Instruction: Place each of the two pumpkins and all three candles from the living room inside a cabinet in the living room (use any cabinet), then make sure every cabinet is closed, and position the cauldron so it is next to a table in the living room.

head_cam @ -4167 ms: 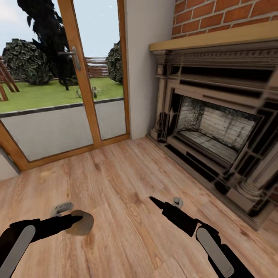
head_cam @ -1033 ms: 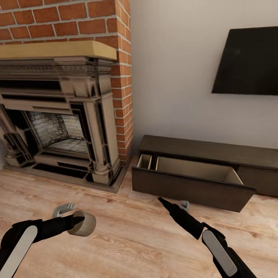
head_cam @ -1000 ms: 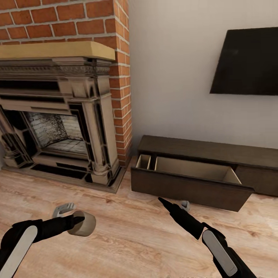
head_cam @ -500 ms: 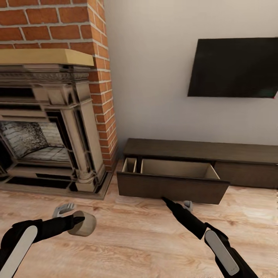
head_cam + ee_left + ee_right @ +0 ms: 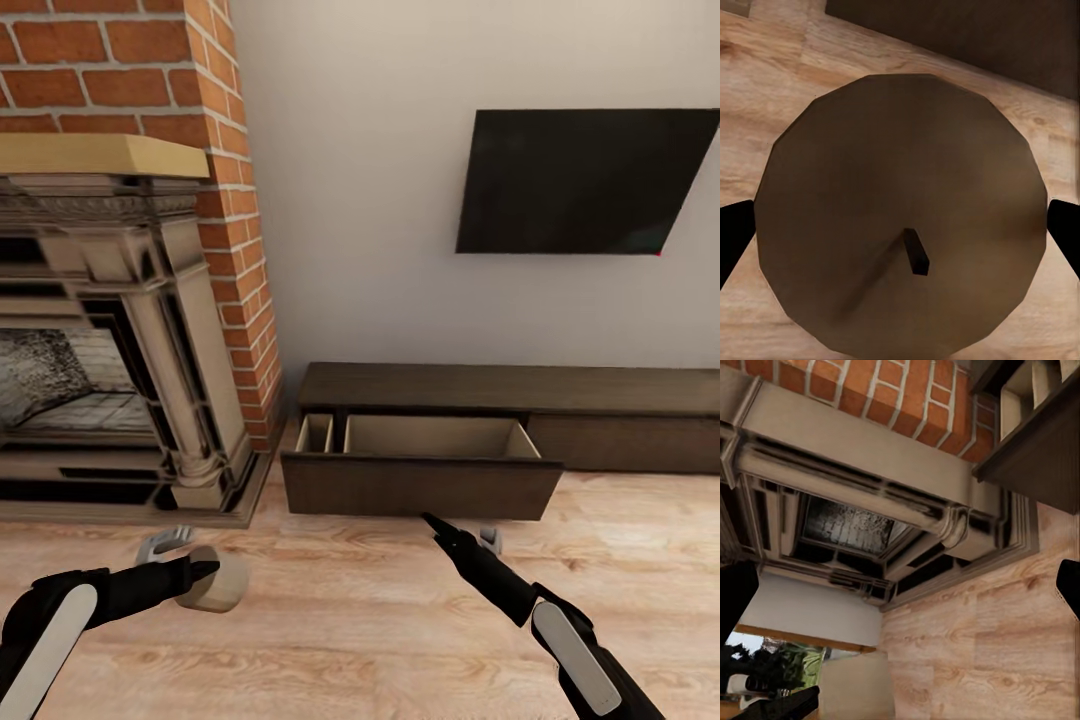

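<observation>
Candle [image 5: 212, 580], beige cylinder with a dark wick, lower left of frame, pinched in the left gripper [image 5: 190, 570], fingers closed on its sides. Whole view has swung since earlier: camera turned, so the cabinet [image 5: 420, 470] with its open drawer now sits mid-frame, drop-off looks close. Right gripper [image 5: 462, 535] empty, fingers spread wide

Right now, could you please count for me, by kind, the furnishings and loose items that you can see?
Candle: 1
Cabinet: 1
Fireplace: 1
Wall screen: 1
Total: 4
</observation>
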Controlling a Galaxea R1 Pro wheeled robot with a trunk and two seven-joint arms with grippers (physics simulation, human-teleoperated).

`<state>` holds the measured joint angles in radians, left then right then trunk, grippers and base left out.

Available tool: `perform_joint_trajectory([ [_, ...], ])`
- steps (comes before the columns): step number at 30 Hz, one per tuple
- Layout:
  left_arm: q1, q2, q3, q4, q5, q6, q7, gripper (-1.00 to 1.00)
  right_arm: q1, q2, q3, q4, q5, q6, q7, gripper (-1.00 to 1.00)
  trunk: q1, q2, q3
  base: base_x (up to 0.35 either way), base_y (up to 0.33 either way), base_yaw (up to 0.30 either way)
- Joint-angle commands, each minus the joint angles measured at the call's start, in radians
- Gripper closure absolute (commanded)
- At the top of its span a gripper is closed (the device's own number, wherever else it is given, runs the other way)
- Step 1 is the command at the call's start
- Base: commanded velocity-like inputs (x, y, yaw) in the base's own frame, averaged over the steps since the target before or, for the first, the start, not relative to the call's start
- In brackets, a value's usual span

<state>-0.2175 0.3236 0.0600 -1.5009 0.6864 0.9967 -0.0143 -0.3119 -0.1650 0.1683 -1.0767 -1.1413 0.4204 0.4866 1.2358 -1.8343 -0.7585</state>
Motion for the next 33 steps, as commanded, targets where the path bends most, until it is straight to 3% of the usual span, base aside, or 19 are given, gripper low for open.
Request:
perform_joint_trajectory([
  [1,0.000,0.000,0.001,-0.001,0.002,0.005,-0.003,1.00,-0.001,-0.001,0.002,0.001,-0.009,0.005,0.000,-1.00,0.000,0.000,-0.001,0.000,0.000,-0.278],
  [33,0.000,0.000,0.001,-0.001,0.003,0.004,-0.003,1.00,-0.001,0.001,-0.007,0.045,-0.011,0.005,0.000,-1.00,0.000,0.000,-0.001,0.000,0.000,-0.281],
])
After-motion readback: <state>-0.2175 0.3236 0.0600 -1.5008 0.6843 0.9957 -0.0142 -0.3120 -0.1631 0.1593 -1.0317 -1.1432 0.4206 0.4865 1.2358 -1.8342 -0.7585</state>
